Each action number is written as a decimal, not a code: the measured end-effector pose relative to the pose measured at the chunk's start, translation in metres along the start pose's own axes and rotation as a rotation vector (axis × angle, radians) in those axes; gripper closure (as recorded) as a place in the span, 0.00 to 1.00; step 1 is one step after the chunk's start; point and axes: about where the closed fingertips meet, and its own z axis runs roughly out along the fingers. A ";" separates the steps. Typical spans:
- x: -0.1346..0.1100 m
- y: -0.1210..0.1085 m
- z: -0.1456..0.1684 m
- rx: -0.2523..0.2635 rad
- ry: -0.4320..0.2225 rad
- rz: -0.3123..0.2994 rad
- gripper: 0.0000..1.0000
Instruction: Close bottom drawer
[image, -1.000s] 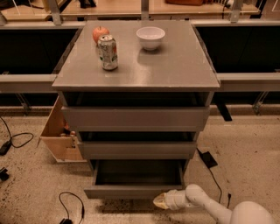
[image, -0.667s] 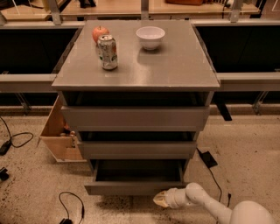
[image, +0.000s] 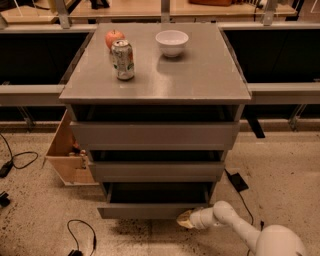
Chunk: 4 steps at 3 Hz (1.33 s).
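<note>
Hand (image: 186, 219) is down low, touching the right end of the bottom drawer (image: 150, 210) front; the gripper's closed. Compared to a second ago the drawer sits a bit further in, with the hand following. It's still partly open though, so more pushing is needed imo.

Dim light, gripper (image: 184, 219) at bottom drawer (image: 145, 211)

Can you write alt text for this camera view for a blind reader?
A white robot arm's gripper sits at the front of the bottom drawer, which stands partly open in a grey cabinet. On top stand a soda can, an apple and a white bowl.
</note>
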 end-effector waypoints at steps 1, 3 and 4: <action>-0.001 -0.004 -0.001 0.004 -0.001 -0.002 1.00; -0.006 -0.018 -0.004 0.017 -0.006 -0.006 1.00; -0.009 -0.024 -0.006 0.023 -0.009 -0.008 1.00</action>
